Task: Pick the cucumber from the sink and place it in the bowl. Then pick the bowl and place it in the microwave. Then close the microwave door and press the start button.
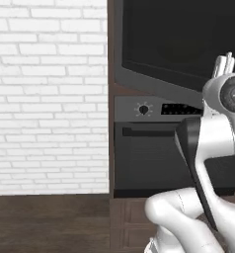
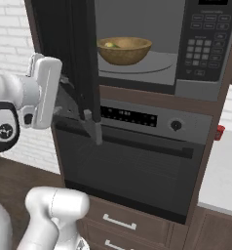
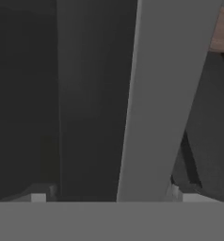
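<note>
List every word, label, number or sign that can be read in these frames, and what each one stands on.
No text can be read.
Microwave keypad: rows of buttons, markings too small and blurred to read.
Oven display strip: a row of light marks, not legible.
Oven knob: no readable markings around it.
Robot arm joint cap: a small white emblem, not a readable word.

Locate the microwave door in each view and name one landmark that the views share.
Left base view: microwave door, upper right, black glass in a grey frame.
Right base view: upper left, swung open, seen edge-on.
Hand view: close up, the grey frame edge runs top to bottom.
Shared landmark: the oven knob.
</note>
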Controlling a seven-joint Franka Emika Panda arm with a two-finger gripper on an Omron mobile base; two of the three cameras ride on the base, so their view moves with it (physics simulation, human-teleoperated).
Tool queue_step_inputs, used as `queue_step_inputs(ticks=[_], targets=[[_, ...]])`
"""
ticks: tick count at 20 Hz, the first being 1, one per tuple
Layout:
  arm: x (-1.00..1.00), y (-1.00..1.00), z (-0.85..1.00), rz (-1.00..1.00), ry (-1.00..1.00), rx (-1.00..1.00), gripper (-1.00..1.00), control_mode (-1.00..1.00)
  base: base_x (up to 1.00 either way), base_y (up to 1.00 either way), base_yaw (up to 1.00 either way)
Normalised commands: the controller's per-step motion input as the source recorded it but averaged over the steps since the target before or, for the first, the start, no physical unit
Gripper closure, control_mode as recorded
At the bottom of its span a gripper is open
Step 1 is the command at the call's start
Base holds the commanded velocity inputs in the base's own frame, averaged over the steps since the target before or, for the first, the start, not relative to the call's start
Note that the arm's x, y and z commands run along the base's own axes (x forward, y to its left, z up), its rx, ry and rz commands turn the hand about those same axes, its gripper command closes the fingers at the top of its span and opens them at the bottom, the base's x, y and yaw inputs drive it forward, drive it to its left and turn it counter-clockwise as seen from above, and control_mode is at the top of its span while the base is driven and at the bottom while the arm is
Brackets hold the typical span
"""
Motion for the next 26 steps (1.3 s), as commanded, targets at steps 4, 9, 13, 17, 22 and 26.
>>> queue_step_inputs(ticks=[4,9,13,17,22,26], targets=[[0.92,-0.33,0.00,0.30,0.09,0.13,-1.00,-1.00,0.00,0.00,0.00],[0.98,-0.26,0.00,0.27,0.04,0.16,-1.00,-1.00,0.00,0.00,0.00],[0.99,0.00,0.00,0.17,0.03,0.15,-1.00,-1.00,0.00,0.00,0.00],[0.95,0.00,0.00,0.14,0.01,0.14,-1.00,-1.00,0.00,0.00,0.00],[0.76,0.00,0.00,0.12,0.00,0.13,-1.00,-1.00,0.00,0.00,0.00],[0.53,0.00,-0.01,0.11,0.00,0.10,-1.00,-1.00,0.00,0.00,0.00]])
